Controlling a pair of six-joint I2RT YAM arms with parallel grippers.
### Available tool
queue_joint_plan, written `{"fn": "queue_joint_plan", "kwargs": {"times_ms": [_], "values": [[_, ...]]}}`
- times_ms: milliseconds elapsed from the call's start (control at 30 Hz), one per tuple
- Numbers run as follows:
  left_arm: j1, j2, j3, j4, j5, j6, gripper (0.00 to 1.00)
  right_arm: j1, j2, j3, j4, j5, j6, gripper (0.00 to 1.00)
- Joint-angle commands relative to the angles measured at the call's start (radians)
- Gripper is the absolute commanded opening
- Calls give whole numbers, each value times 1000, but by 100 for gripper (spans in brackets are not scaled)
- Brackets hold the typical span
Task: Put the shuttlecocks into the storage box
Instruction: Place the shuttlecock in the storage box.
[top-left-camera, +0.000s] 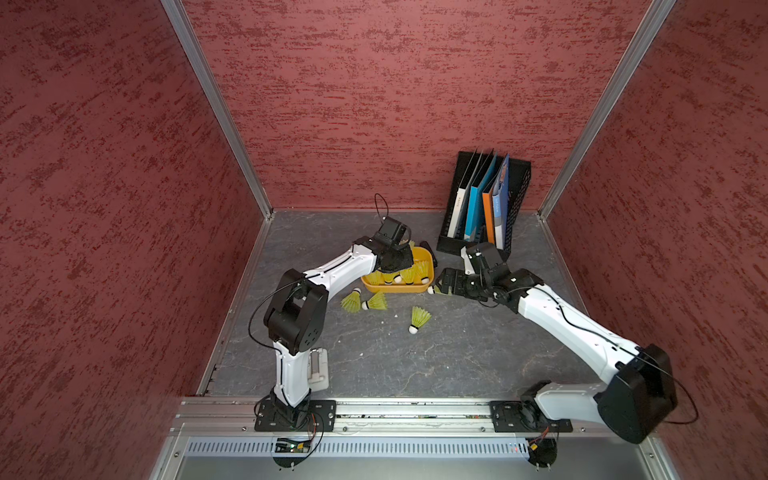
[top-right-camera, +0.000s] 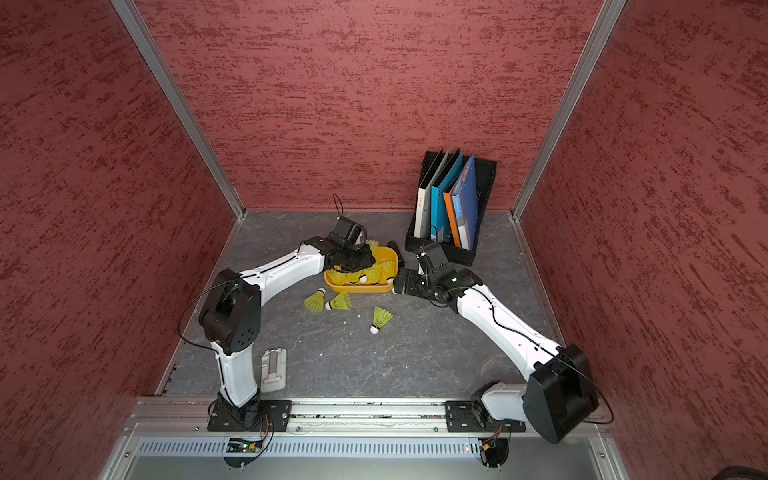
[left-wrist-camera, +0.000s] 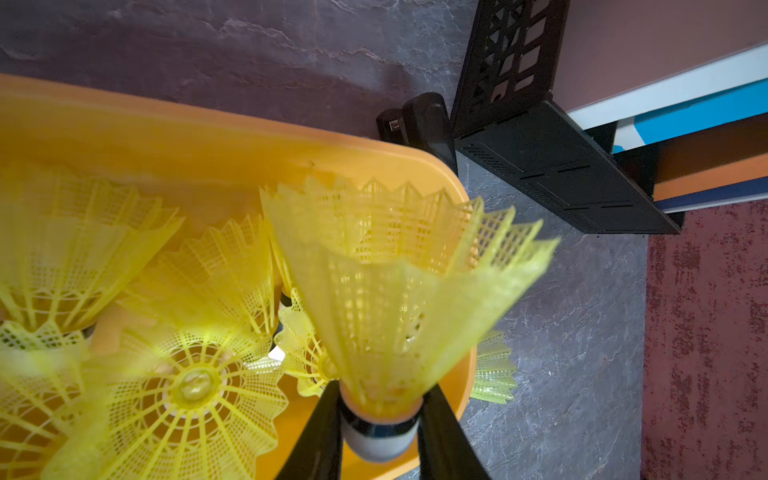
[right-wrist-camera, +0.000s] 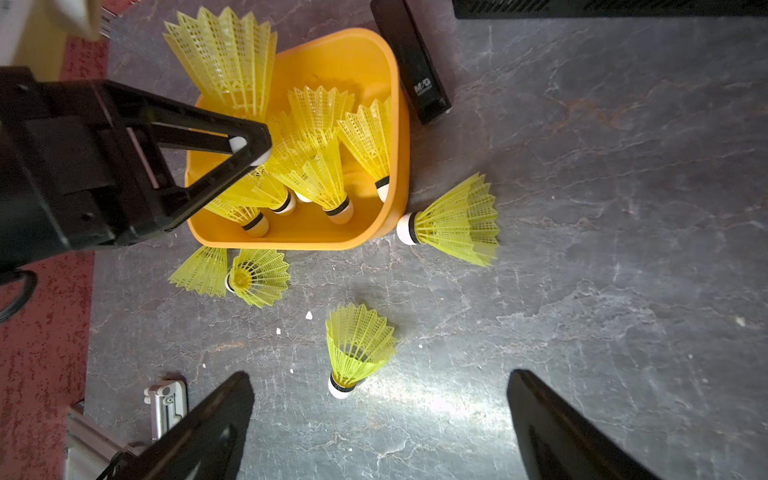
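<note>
Grey slate-patterned tabletop (top-left-camera: 415, 365) is boxed in by red textured walls (top-left-camera: 374, 104). At the 8 o'clock edge, by the left arm's base, lies a pale grey clip (top-right-camera: 274, 368). The left gripper (left-wrist-camera: 382, 399) hangs over the 10 o'clock part of the storage box (top-left-camera: 397, 288), clenched on the white tip of a held shuttlecock (left-wrist-camera: 395, 299) whose skirt reaches past the rim toward 12 o'clock. Several shuttlecocks (right-wrist-camera: 324, 178) lie inside the tub, tips mostly toward 6 o'clock. On the table at the box's 7 o'clock sits a touching pair (top-left-camera: 351, 301), at its 5 o'clock a lone shuttlecock (top-left-camera: 419, 319), and against its 4 o'clock corner a corner shuttlecock (right-wrist-camera: 453, 220). A black stapler (right-wrist-camera: 415, 70) lies just beside the box's 1 o'clock corner. The right gripper (right-wrist-camera: 380, 376) hovers at the box's 3 o'clock, jaws spread wide and grasping nothing. Farther toward 1 o'clock stands a black file rack (top-left-camera: 519, 195) with folders (top-left-camera: 478, 199).
</note>
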Motion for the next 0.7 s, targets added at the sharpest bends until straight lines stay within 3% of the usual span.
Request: {"fn": "queue_joint_plan", "kwargs": {"times_ms": [0, 400, 667], "values": [[7, 35, 18, -8, 2, 18, 2, -13, 57, 67, 20, -16, -2, 98], [8, 58, 32, -15, 13, 18, 3, -42, 279, 262, 2, -79, -1, 99], [8, 65, 36, -13, 20, 20, 7, -46, 311, 298, 5, -99, 5, 98]]}}
